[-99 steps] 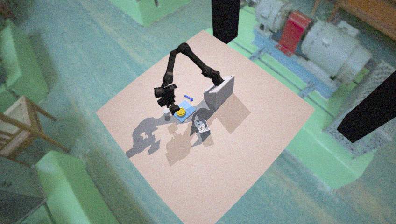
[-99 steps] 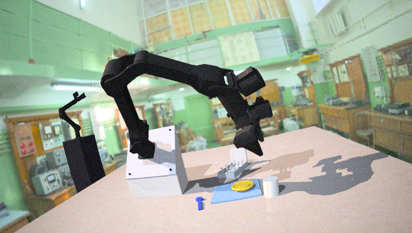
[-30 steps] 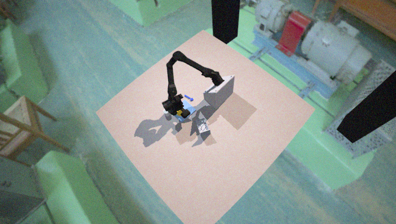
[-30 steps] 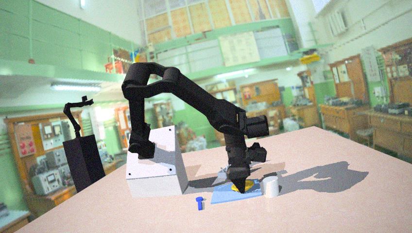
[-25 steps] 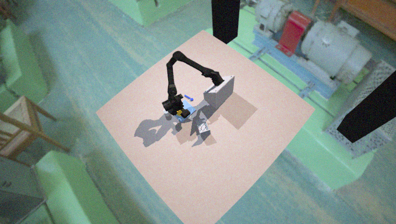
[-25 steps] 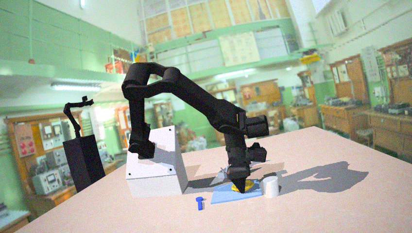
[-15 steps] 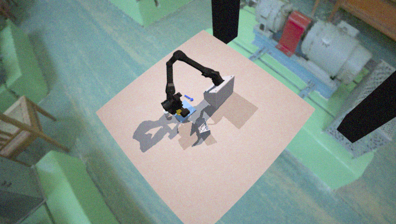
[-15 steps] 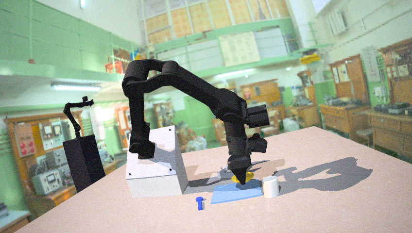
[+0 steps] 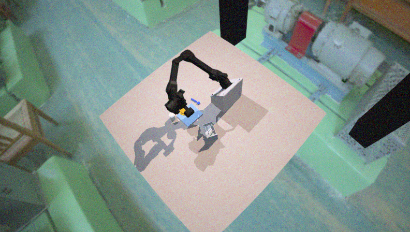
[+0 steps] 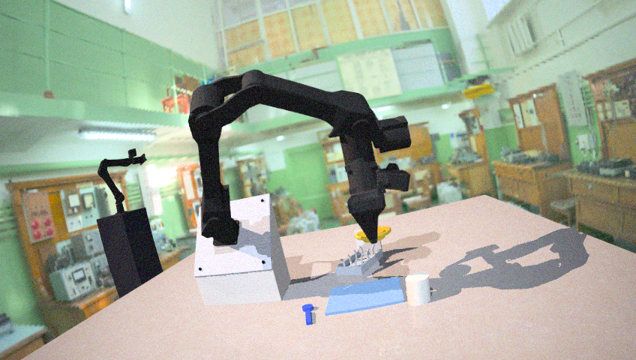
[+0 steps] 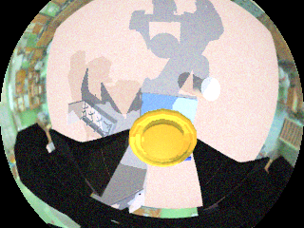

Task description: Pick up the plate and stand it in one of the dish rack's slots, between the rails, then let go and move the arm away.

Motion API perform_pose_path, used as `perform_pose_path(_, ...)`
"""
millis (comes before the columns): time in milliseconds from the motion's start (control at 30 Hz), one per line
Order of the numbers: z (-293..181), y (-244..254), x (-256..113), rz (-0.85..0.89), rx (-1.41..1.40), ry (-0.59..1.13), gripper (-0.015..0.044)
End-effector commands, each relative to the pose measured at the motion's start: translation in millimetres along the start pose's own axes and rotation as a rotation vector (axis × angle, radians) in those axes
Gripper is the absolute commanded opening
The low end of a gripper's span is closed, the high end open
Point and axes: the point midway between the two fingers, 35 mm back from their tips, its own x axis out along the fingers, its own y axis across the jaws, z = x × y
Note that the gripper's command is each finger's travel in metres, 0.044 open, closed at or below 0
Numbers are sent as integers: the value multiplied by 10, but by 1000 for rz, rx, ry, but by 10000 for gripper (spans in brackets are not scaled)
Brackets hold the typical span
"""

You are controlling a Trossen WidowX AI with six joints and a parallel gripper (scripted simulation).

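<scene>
The yellow round plate (image 9: 182, 111) (image 10: 383, 231) (image 11: 162, 139) is between the fingers of my gripper (image 10: 373, 237), which is shut on it across its width. The plate is roughly level, face up towards the wrist camera, and is held in the air above the blue board (image 9: 188, 122) (image 10: 365, 298) (image 11: 157, 102). The grey dish rack (image 9: 211, 138) (image 10: 346, 269) (image 11: 75, 108) stands on the table with its thin rails upward. It is behind the board in the exterior view and to the left in the wrist view. The far finger is hidden in the exterior view.
A white cylinder (image 9: 171, 114) (image 10: 418, 289) (image 11: 211, 89) stands beside the board, on the side away from the arm's base. A small blue bolt-like piece (image 9: 195, 101) (image 10: 308, 314) lies near the board. The white box (image 9: 230, 97) (image 10: 241, 285) carries the arm's base.
</scene>
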Motion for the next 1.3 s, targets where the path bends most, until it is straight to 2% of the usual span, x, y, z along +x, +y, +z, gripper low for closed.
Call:
perform_pose_path(0,11,14,-212,4,7,-1,0)
perform_pose_path(233,2,18,-558,-8,7,-2,0)
perform_pose_path(400,-7,30,-619,-9,-15,-2,0)
perform_pose_path(1267,-287,446,-636,8,-904,-6,0)
